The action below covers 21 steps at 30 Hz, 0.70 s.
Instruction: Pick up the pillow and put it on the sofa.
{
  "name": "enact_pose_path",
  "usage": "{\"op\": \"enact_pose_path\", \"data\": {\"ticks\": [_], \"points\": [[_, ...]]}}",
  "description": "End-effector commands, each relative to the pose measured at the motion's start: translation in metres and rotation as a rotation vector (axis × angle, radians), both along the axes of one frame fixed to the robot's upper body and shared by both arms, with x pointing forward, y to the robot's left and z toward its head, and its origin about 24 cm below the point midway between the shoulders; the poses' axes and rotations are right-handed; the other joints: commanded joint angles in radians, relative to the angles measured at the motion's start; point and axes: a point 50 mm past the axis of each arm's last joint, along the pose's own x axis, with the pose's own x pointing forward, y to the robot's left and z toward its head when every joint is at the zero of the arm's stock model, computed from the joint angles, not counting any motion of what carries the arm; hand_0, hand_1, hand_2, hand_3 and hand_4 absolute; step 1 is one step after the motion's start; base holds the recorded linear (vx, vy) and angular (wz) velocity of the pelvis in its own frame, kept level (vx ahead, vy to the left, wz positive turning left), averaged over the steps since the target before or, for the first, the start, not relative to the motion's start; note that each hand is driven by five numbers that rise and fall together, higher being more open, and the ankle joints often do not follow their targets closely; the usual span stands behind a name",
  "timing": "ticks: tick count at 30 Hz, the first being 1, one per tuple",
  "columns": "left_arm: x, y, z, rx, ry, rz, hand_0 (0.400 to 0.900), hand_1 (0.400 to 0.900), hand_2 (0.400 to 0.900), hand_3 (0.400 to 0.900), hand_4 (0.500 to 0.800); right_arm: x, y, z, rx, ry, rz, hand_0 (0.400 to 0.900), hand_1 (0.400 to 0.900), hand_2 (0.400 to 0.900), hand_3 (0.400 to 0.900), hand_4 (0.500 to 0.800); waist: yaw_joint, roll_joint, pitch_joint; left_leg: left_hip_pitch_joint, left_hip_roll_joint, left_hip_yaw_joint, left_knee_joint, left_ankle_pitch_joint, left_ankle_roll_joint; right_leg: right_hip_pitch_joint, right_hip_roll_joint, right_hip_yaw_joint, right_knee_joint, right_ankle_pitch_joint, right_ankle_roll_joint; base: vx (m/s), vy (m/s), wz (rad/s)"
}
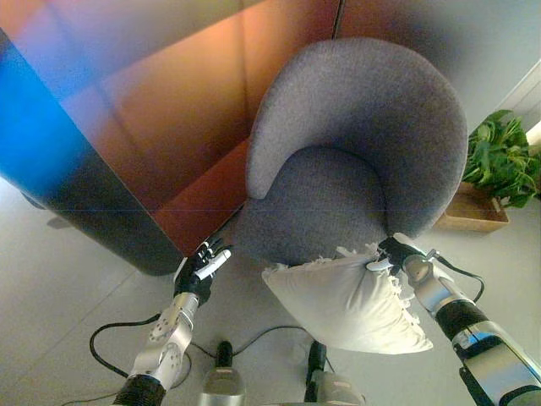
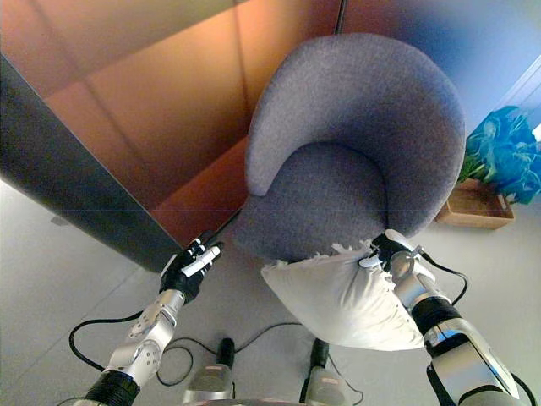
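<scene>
Gripping a white pillow by its fringed top edge, the right hand holds it at the front edge of the grey sofa seat; left hand hangs empty, fingers relaxed, near the sofa's left front; plant beyond.

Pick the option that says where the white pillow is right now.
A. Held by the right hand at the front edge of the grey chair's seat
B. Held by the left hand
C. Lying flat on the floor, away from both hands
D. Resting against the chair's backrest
A: the right hand grips the pillow by its upper corner at the front edge of the grey chair seat, while the left hand holds nothing.
</scene>
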Motion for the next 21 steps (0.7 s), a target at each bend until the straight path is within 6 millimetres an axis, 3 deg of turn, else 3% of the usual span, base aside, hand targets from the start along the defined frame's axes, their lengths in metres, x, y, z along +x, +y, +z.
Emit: {"op": "enact_pose_path", "data": {"ticks": [1,9,21], "points": [[0.003,-0.004,0.006,0.032,-0.065,-0.044,0.900,0.900,0.900,0.900,0.800,0.032,-0.037,0.099,-0.252,-0.281,0.019,0.400,0.400,0.400,0.400,0.500,0.003,-0.031,-0.179,0.006,0.020,-0.015,0.005,-0.016,-0.005,0.060,-0.079,-0.045,0.008,-0.005,0.104,0.05,0.012,0.04],[-0.003,-0.001,0.002,0.038,-0.046,-0.067,0.900,0.900,0.900,0.900,0.800,0.044,-0.047,0.145,-0.302,-0.345,0.014,0.400,0.400,0.400,0.400,0.500,0.022,-0.041,-0.205,0.012,0.019,-0.023,0.011,-0.022,-0.001,0.069,-0.083,-0.056,0.014,-0.008,0.104,0.06,0.001,0.03],[-0.014,-0.003,-0.001,0.036,-0.038,-0.130,0.900,0.900,0.900,0.900,0.800,0.055,-0.067,0.189,-0.369,-0.449,-0.072,0.400,0.400,0.400,0.400,0.500,0.073,-0.036,-0.213,0.003,0.025,-0.062,-0.002,-0.016,-0.007,0.075,-0.075,-0.080,0.000,-0.008,0.103,0.06,-0.012,0.03]]}}
